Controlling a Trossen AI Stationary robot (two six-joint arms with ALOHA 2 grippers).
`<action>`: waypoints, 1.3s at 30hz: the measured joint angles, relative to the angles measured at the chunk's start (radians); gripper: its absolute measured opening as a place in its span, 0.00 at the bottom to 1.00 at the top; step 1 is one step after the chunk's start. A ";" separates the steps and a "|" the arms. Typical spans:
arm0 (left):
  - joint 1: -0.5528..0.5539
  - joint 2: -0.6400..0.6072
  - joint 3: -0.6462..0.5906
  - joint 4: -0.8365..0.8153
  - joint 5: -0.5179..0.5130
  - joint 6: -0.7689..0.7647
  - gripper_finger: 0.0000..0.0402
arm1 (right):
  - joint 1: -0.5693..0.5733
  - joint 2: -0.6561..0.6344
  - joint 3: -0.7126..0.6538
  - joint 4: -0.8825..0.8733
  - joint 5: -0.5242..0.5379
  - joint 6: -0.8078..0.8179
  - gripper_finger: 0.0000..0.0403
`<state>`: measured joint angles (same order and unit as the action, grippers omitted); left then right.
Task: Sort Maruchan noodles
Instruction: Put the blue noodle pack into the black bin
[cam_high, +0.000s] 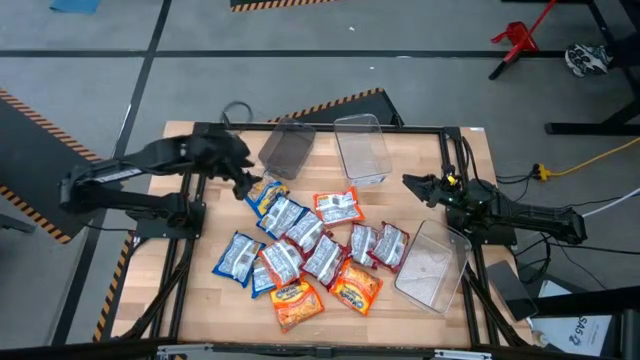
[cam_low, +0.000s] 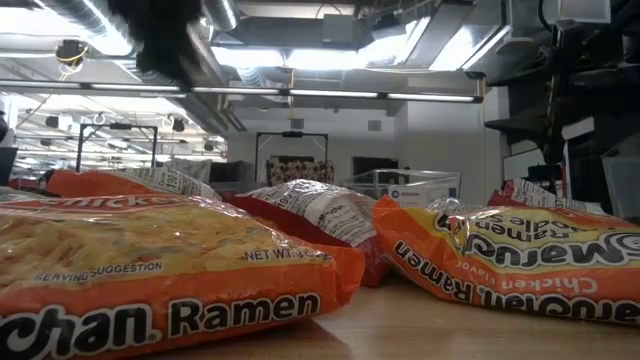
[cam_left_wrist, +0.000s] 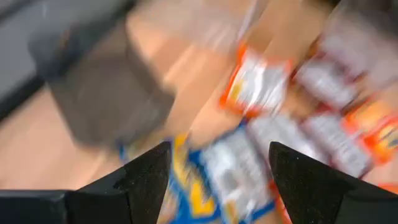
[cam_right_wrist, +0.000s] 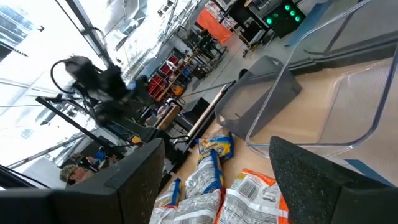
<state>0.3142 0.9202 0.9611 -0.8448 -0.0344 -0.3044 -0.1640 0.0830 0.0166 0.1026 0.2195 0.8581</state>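
Note:
A heap of Maruchan noodle packets (cam_high: 305, 245) lies flat on the wooden table: blue-and-yellow ones at the left, red-and-white ones in the middle and right, orange ones (cam_low: 150, 265) at the near edge. My left gripper (cam_high: 245, 185) hovers open above the far-left blue-and-yellow packet (cam_left_wrist: 214, 177), its fingers well clear of it and touching nothing. My right gripper (cam_high: 410, 183) waits open at the table's right, past the heap, holding nothing.
Three clear bins stand around the heap: a dark-tinted bin (cam_high: 285, 148) and a clear bin (cam_high: 362, 148) at the far edge, another clear bin (cam_high: 432, 265) at the near right. Bare wood shows at the table's left and near right.

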 joint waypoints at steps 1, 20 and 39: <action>0.009 0.016 -0.010 -0.023 -0.001 0.001 0.66 | 0.000 0.000 0.000 0.000 0.000 0.000 0.69; 0.137 0.149 -0.314 0.068 0.015 0.130 0.66 | 0.000 0.000 0.000 -0.054 0.001 0.006 0.69; 0.152 0.427 -0.349 0.256 0.054 0.124 0.64 | 0.000 0.000 0.000 -0.064 -0.002 0.008 0.69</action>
<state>0.4664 1.3474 0.6125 -0.5892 0.0191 -0.1808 -0.1638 0.0831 0.0166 0.0390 0.2178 0.8665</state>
